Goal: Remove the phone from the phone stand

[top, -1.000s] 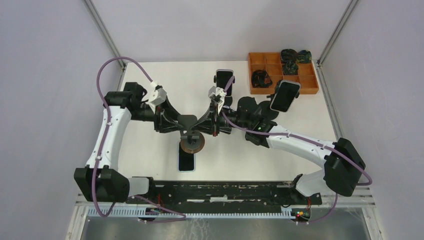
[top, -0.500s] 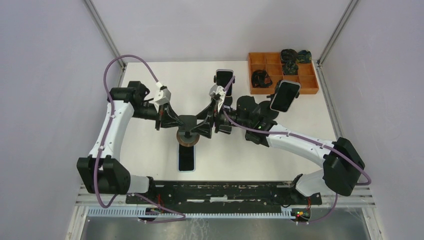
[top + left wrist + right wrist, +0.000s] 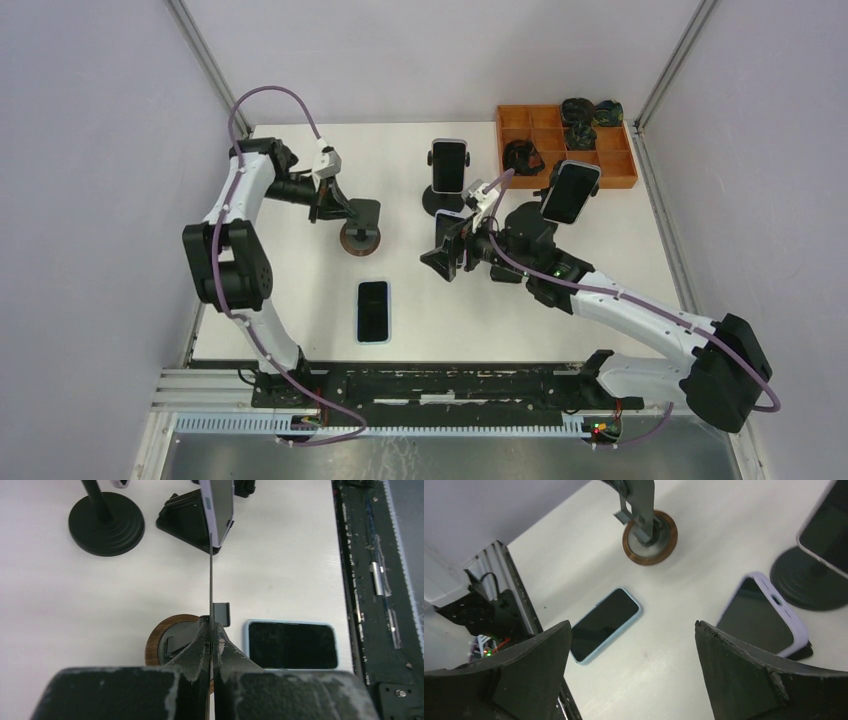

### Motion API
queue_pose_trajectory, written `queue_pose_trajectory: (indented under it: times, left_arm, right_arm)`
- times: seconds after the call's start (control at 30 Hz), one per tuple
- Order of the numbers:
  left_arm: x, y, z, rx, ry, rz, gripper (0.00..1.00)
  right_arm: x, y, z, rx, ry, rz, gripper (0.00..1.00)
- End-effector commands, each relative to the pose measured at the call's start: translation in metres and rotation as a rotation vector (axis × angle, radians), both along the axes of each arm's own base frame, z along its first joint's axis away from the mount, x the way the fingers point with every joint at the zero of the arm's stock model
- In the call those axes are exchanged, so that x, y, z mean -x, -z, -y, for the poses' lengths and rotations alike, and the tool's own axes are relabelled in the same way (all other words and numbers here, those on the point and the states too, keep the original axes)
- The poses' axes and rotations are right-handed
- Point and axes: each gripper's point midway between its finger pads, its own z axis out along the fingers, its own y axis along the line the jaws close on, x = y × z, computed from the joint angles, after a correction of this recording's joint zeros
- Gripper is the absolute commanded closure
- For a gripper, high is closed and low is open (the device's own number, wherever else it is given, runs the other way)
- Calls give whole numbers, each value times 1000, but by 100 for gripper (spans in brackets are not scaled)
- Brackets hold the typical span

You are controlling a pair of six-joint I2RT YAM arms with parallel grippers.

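Observation:
The phone (image 3: pixel 373 311), black-screened in a light blue case, lies flat on the white table, apart from any stand; it also shows as the phone (image 3: pixel 291 645) and the phone (image 3: pixel 606 624). The phone stand (image 3: pixel 360 237), with a round wooden base and a thin dark plate, is left of centre. My left gripper (image 3: pixel 350 212) is shut on that plate, seen edge-on between its fingertips (image 3: pixel 204 639) above the wooden base (image 3: pixel 162 642). My right gripper (image 3: pixel 438 253) hangs open over bare table, nothing between its fingers (image 3: pixel 531 665); the stand (image 3: pixel 648 535) is ahead of it.
A lilac-cased phone (image 3: pixel 450 217) leans on a low black stand beside my right gripper. Another phone (image 3: pixel 449 164) stands on a round black base, and a third (image 3: pixel 570 191) further right. An orange compartment tray (image 3: pixel 620 182) with dark objects sits at the far right corner.
My left arm has carried the stand away from above the phone, up and to the left. My right gripper has opened, let go and pulled back to the right. The phone stayed flat.

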Motion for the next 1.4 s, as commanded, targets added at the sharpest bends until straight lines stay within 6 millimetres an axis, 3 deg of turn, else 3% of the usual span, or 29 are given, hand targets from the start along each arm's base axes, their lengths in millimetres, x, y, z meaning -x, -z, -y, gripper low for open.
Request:
queue_pose_trajectory:
  times: [0.0,0.2,0.43,0.57,0.7,0.77,0.83,0.97,1.1,1.37]
  left_arm:
    - [-41,-8,-1,29,26,143,98]
    - [-77,10,-4,62,16,131,98]
    - [-90,39,-6,86,16,90,94]
    - [-93,48,-11,81,11,87,67]
    - [-95,46,-19,80,-7,97,48]
    - [-95,40,-24,76,-19,111,18]
    - [-94,29,-30,85,-44,126,1]
    - [-85,-1,-38,86,-90,132,0]
    - [-57,-19,-36,56,-114,87,0]
    - [0,-25,-33,5,-212,-168,0]
  right_arm:
    - [-15,30,20,100,145,-50,2]
    - [-24,61,29,151,238,-124,2]
    - [-33,90,35,181,311,-169,2]
    - [-42,97,38,197,364,-169,2]
    - [-54,106,37,234,402,-157,2]
    - [-62,110,40,253,436,-152,2]
    - [-66,112,42,260,460,-144,2]
    - [-76,110,42,265,495,-120,2]
    - [-85,105,38,260,497,-83,2]
    - [-104,106,33,246,493,-68,17]
